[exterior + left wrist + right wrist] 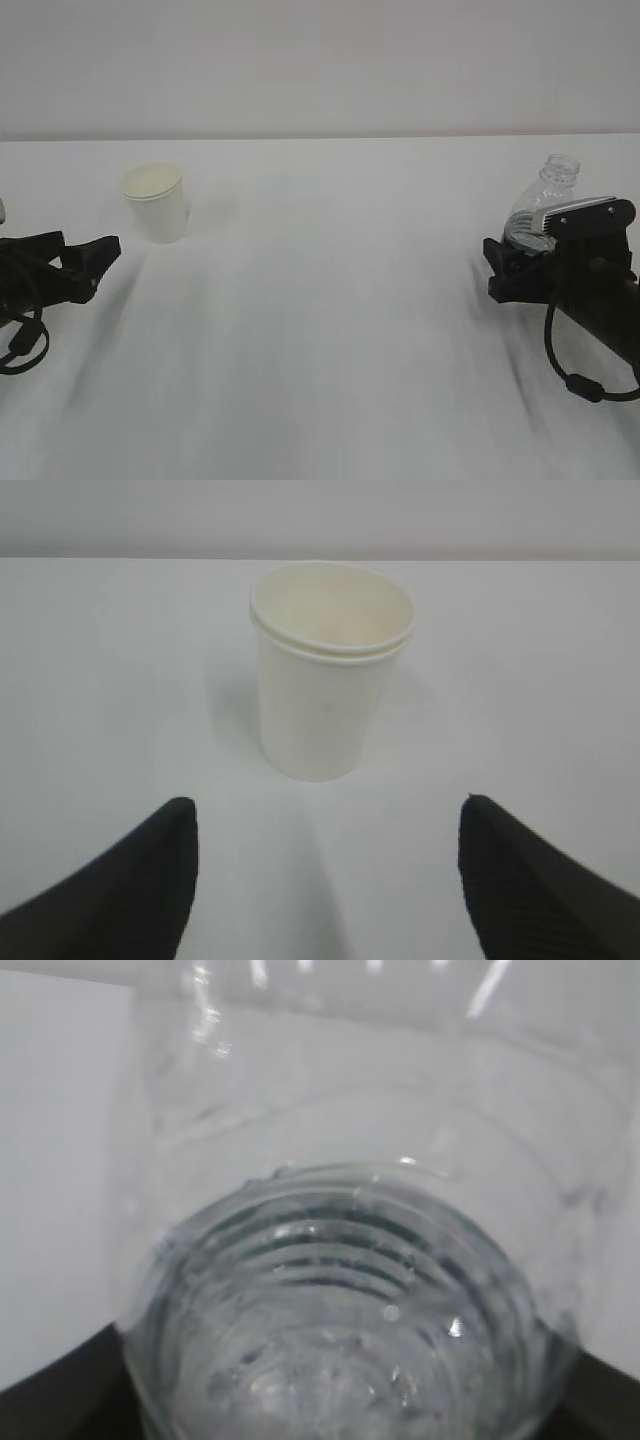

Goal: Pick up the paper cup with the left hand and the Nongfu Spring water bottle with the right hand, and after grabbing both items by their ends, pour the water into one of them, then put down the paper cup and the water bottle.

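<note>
Table (330, 330) holds one bottle and one cup. One Nongfu Spring water bottle (545, 200) sits between the right hand (515, 262) fingers; whether they squeeze it, I cannot tell. One paper cup (330, 670) stands just ahead of the left hand (325, 880), fingers apart.

There is one paper cup (156, 201) on one white table (330, 330); in the left wrist view its rim shows a double line, so maybe two cups are nested, but I cannot tell. There is one Nongfu Spring water bottle (541, 205). There are two black grippers, the left hand (100, 258) and the right hand (508, 263), and each has two fingers.
</note>
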### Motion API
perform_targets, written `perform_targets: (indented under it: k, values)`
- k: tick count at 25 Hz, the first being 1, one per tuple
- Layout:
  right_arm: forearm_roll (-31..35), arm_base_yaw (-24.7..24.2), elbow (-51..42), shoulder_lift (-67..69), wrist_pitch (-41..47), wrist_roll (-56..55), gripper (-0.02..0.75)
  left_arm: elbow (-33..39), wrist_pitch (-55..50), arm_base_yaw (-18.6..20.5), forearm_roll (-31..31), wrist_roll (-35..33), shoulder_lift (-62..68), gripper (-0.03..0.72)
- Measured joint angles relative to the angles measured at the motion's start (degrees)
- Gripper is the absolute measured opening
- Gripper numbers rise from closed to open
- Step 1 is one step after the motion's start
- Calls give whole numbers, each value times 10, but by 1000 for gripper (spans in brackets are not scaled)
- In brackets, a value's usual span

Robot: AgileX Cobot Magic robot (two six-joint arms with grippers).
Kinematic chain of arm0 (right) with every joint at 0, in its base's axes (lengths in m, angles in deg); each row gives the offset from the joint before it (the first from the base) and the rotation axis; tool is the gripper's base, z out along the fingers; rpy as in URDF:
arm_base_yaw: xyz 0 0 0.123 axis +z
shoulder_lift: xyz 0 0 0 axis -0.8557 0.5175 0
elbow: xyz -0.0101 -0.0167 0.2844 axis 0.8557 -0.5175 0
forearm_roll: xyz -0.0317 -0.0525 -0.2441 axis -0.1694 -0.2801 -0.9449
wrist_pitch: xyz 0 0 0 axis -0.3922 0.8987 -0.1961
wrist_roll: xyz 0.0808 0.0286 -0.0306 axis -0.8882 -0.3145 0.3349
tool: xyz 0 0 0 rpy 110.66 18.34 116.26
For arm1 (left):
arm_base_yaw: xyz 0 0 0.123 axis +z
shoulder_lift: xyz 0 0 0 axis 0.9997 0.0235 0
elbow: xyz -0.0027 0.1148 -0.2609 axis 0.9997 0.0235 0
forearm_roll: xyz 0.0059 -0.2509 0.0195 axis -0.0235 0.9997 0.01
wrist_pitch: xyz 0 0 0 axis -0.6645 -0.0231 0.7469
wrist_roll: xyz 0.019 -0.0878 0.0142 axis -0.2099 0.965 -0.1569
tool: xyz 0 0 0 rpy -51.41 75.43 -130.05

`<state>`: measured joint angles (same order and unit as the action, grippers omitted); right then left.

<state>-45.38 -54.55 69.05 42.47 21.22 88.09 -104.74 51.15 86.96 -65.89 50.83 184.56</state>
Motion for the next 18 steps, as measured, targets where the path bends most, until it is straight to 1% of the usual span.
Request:
perform_targets:
  k: [6,18]
  values:
    - [-1,0,0,0,0,0,497,0,0,0,0,0,0,580]
    - [-1,0,0,0,-1,-2,483,0,0,0,0,0,0,578]
